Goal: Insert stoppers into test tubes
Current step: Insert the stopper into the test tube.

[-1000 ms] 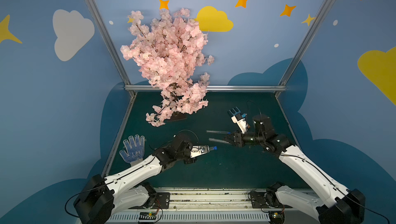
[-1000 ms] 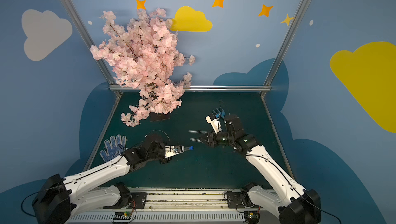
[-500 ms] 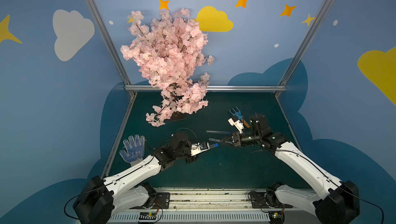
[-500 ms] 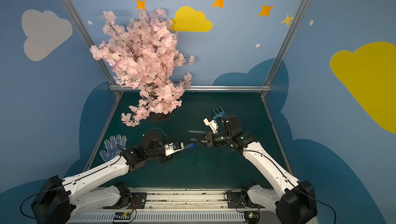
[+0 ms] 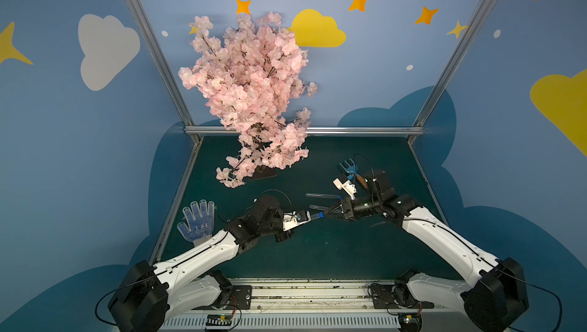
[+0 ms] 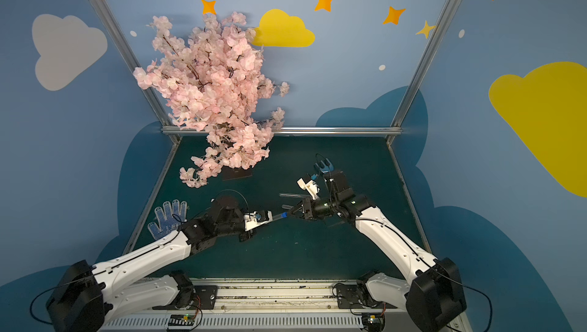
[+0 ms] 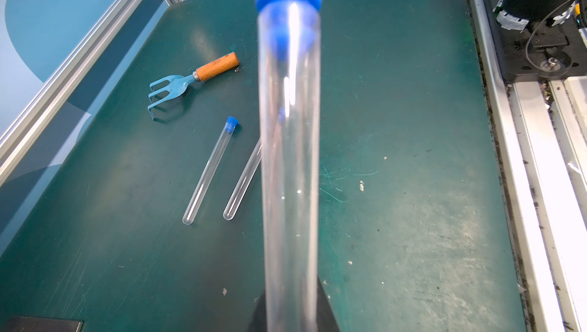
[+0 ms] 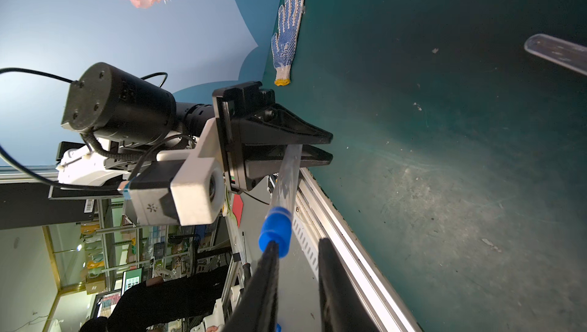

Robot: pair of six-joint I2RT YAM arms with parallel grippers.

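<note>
We see the L jaws pressed tight on one clear tube point(image 7: 290, 155). It is up in the air over the middle of the counter point(image 7: 397, 155), mouth toward 3 o'clock. A blue stopper point(image 8: 275, 230) sits in that mouth. The R jaws reach in from 3 o'clock & stand a bit apart, pinching nothing. Just one finger tip point(image 8: 270, 251) touches the stopper's end.

What can go wrong, we think:
- A push w/ one tip is off to the side. The tube looks smooth, so it can tip or slide back in the L jaws.
- Then the stopper ends up half in, or pops off & drops. We can't tell how deep it is now.
- If the L jaws let go too soon, the tube can roll into the 2 tubes lying at 12 o'clock. One point(image 7: 209, 171) has its own stopper point(image 7: 231, 123); the other point(image 7: 243, 184) hides its mouth.

The rake point(image 7: 178, 87) at 1 o'clock is out of the way.
</note>
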